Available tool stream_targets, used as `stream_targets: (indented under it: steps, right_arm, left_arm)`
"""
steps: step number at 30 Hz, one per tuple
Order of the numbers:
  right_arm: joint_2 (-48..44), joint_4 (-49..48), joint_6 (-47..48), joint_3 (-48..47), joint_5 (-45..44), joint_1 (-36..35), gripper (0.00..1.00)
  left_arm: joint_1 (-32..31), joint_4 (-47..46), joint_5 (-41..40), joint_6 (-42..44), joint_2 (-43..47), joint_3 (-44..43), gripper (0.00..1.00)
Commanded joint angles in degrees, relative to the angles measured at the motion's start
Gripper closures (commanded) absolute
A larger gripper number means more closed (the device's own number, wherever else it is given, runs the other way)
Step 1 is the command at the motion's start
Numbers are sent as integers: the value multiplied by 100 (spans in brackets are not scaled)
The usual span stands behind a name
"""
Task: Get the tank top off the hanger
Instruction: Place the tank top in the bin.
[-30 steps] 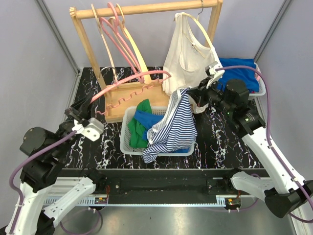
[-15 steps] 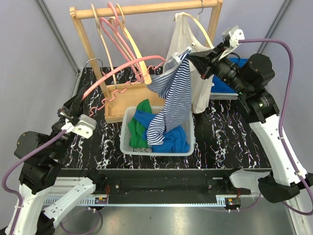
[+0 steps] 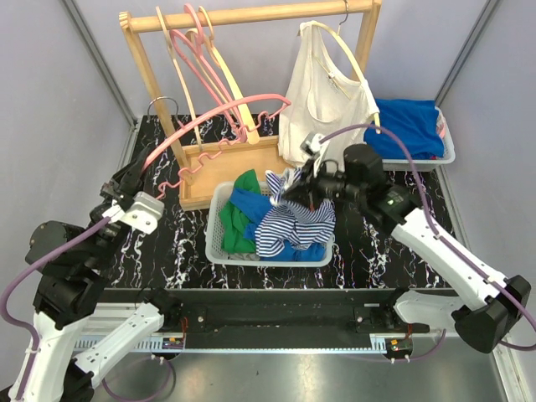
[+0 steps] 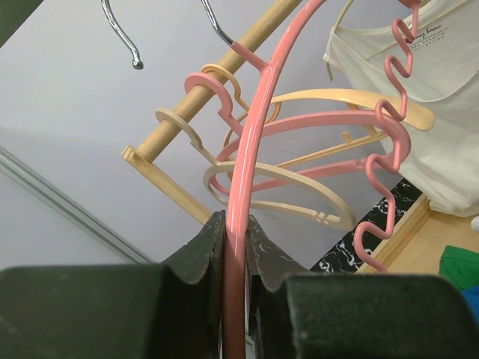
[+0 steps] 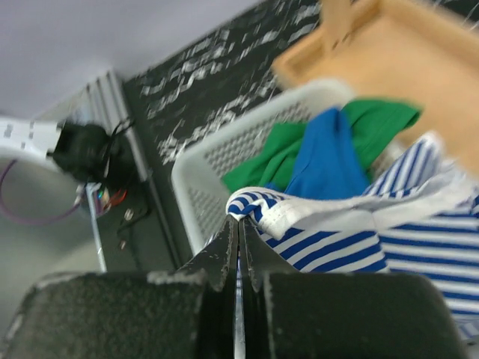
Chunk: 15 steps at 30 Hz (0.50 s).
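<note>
The blue-and-white striped tank top (image 3: 295, 223) lies bunched in the white basket (image 3: 216, 249), off the hanger. My right gripper (image 3: 289, 189) is shut on its white-edged hem just above the basket; the right wrist view shows the jaws (image 5: 239, 224) pinching the striped cloth (image 5: 389, 232). My left gripper (image 3: 126, 189) is shut on the lower end of the bare pink hanger (image 3: 219, 115), which arches up toward the rack. In the left wrist view the pink hanger (image 4: 251, 149) runs up from between the closed jaws (image 4: 234, 232).
A wooden rack (image 3: 251, 14) holds several spare hangers (image 3: 197, 50) and a cream tank top (image 3: 322, 92) on a cream hanger. Green (image 3: 239, 219) and blue clothes lie in the basket. A white tray with blue clothes (image 3: 410, 126) stands at the back right.
My right gripper lifted the striped top high near the rack, then swung down left and lowered it into the basket. The left gripper raised the pink hanger slightly.
</note>
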<state>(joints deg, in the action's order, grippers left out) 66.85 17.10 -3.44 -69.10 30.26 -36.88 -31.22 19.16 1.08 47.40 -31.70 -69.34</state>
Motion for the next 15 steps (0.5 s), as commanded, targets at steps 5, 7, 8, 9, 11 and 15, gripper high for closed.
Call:
stream_targets:
  steps: [5, 7, 8, 9, 11, 15]
  right_arm:
    - [-646, -207, -34, 336, 279, -442, 100]
    - [-857, -199, 19, 135, 322, -443, 100]
    - [-910, -190, 28, 55, 366, -443, 100]
    - [-980, -198, 10, -24, 471, -443, 100]
    - [-1016, -198, -77, -200, 603, -443, 100]
    - [-920, -260, -209, -17, 832, -442, 100]
  left_arm:
    - [20, -624, 199, -178, -134, -238, 100]
    - [11, -641, 208, -178, -143, -229, 100]
    - [20, -641, 200, -169, -152, -220, 100]
    - [11, -641, 199, -169, -152, -194, 100]
    - [20, -659, 199, -178, -143, -185, 100]
    - [20, -668, 243, -205, -143, -185, 100]
